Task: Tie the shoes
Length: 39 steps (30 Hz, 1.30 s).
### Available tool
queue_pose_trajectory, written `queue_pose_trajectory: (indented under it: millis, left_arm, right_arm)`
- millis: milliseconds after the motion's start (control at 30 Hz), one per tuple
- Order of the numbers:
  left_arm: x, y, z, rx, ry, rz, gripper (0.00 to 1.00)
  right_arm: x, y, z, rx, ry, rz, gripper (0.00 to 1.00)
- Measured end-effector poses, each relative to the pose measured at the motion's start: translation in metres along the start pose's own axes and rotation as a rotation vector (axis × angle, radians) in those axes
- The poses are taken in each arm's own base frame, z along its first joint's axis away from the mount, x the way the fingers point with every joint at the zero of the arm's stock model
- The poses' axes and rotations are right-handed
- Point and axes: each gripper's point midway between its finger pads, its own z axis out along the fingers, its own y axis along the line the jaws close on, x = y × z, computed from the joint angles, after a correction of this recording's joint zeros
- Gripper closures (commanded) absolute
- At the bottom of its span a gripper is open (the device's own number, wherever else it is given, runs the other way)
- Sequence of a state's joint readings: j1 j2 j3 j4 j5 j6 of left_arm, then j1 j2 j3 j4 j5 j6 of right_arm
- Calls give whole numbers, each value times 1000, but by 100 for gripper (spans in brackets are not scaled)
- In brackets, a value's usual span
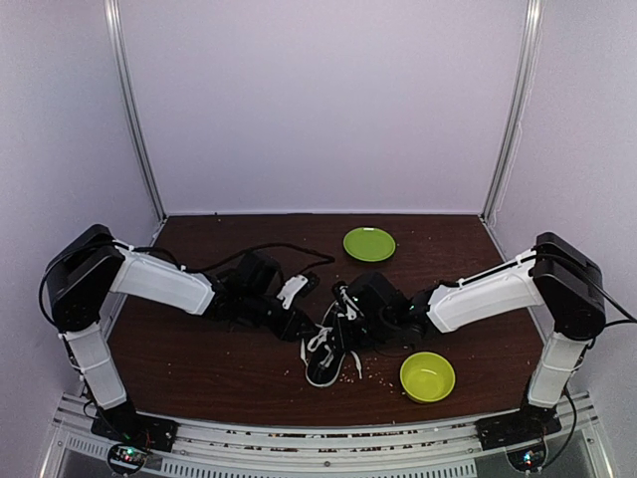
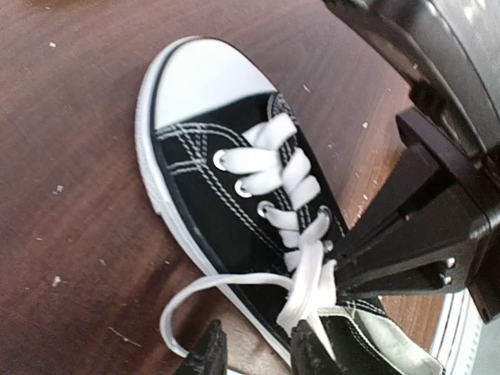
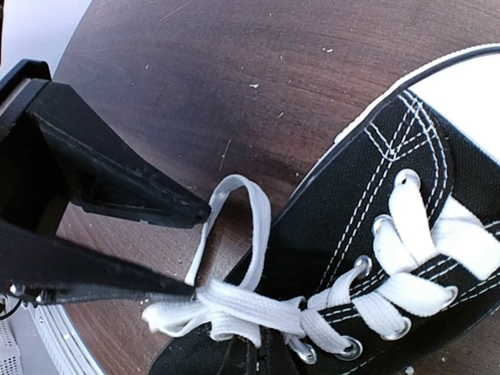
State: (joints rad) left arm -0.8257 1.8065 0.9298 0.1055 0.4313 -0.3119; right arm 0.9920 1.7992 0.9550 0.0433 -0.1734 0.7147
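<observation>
A black sneaker (image 1: 325, 356) with a white toe cap (image 2: 207, 78) lies on the dark table between both grippers. Its white laces (image 3: 266, 305) are gathered at the top eyelets. One lace loop (image 3: 254, 211) hangs off the shoe's side. My left gripper (image 2: 258, 351) is open, with its fingertips (image 3: 199, 209) on either side of that loop's base. My right gripper (image 2: 337, 267) reaches in from the other side, its tips closed on the lace bundle at the tongue. In the right wrist view its own tips (image 3: 258, 355) are mostly hidden at the bottom edge.
A green plate (image 1: 369, 244) lies at the back of the table. A green bowl (image 1: 427, 376) stands right of the shoe near the front. A small white object (image 1: 293, 291) and a black cable (image 1: 269, 249) are part of the left arm. Crumbs dot the wood.
</observation>
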Motion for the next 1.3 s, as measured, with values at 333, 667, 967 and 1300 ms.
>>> queue_pose_trajectory:
  millis: [333, 667, 967, 1300]
  left_arm:
    - [6, -8, 6, 71, 18, -14, 70]
    - [12, -7, 16, 90, 41, -51, 100]
    - [4, -6, 14, 73, 6, -33, 100]
    - [-10, -18, 2, 48, -62, 33, 100]
  right_arm:
    - [0, 0, 0, -1, -1, 0, 100]
    - [0, 0, 0, -3, -3, 0, 100]
    - [0, 0, 0, -2, -3, -1, 100]
    - [0, 0, 0, -3, -3, 0, 100]
